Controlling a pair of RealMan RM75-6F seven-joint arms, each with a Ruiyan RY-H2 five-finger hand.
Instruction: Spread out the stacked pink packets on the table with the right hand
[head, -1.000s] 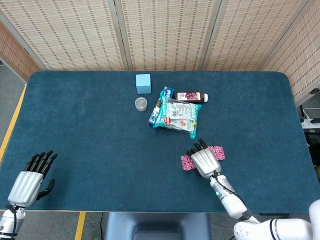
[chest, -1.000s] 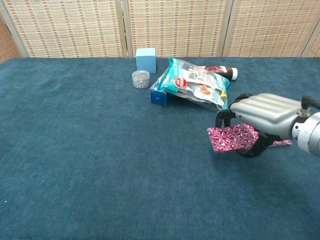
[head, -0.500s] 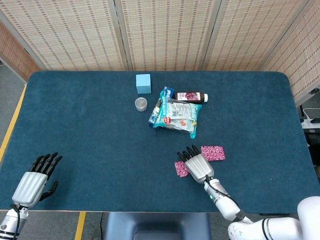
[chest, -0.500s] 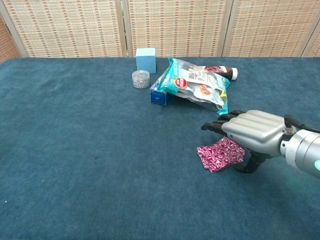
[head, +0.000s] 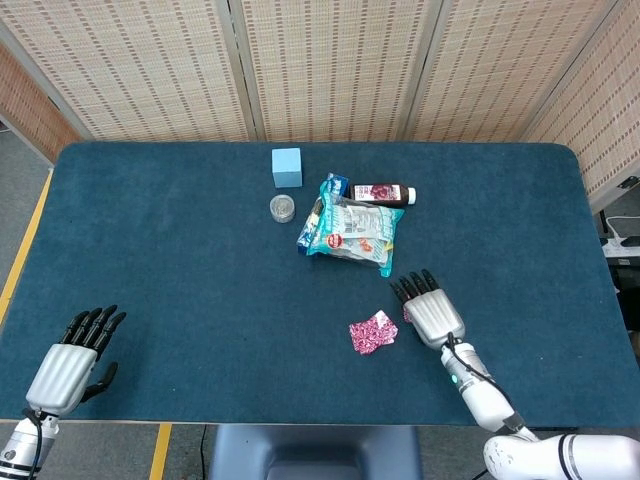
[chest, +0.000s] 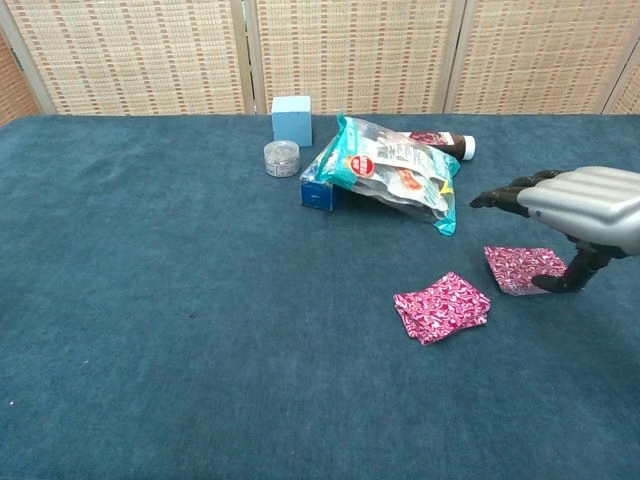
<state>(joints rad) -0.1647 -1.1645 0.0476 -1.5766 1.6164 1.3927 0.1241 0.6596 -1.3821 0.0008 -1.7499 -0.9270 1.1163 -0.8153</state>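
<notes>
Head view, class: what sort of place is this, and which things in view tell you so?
Probably a robot test or demonstration space, not a home. A blue felt-covered table stands before woven folding screens, yellow floor tape marks its edge, and assorted small goods, such as a snack bag, are laid out as props.

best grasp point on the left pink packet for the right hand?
The left pink packet lies flat on the table, clear of the other pink packet beside the right robot hand. It looks thin, so probably pinch its right edge, the one nearest that hand, coming from above and from the right with fingertips sliding under the edge.
</notes>
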